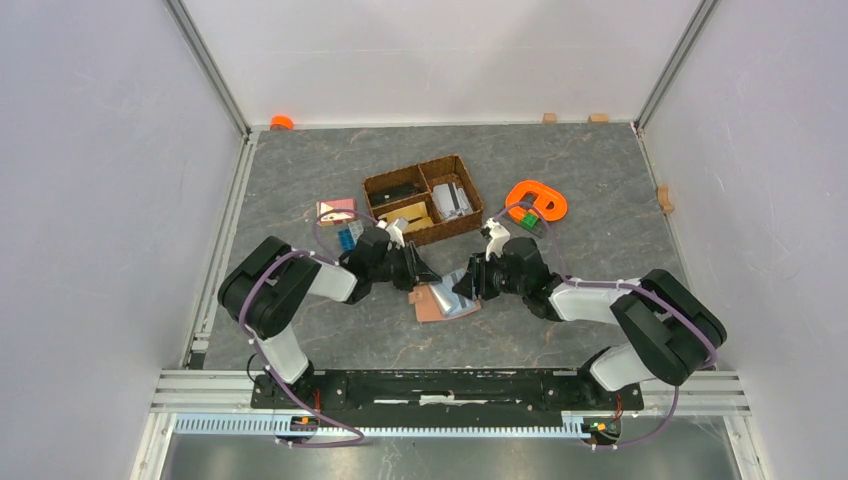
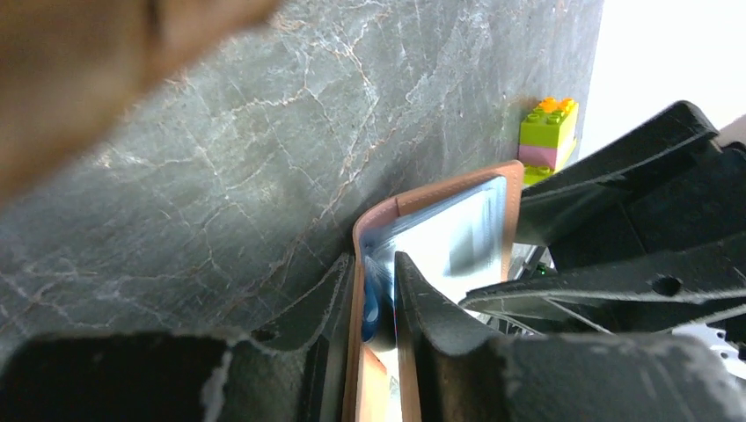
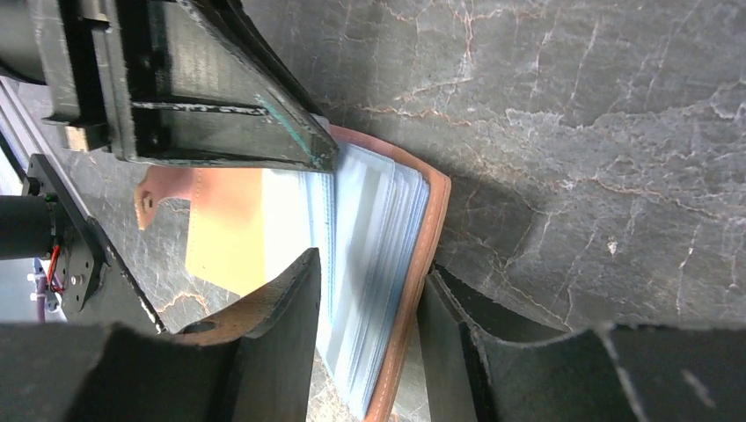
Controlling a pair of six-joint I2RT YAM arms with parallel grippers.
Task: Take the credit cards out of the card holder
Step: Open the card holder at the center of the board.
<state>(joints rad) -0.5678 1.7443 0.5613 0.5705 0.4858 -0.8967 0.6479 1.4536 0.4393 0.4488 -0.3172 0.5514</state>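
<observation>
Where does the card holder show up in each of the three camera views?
Top external: card holder lies low in the centre, between the left gripper and the right gripper.
Left wrist: bottom centre, its edge between the left gripper's fingers.
Right wrist: centre, lying open, between the right gripper's fingers.
Shared landmark: the grey marbled table shows under it in all three.
</observation>
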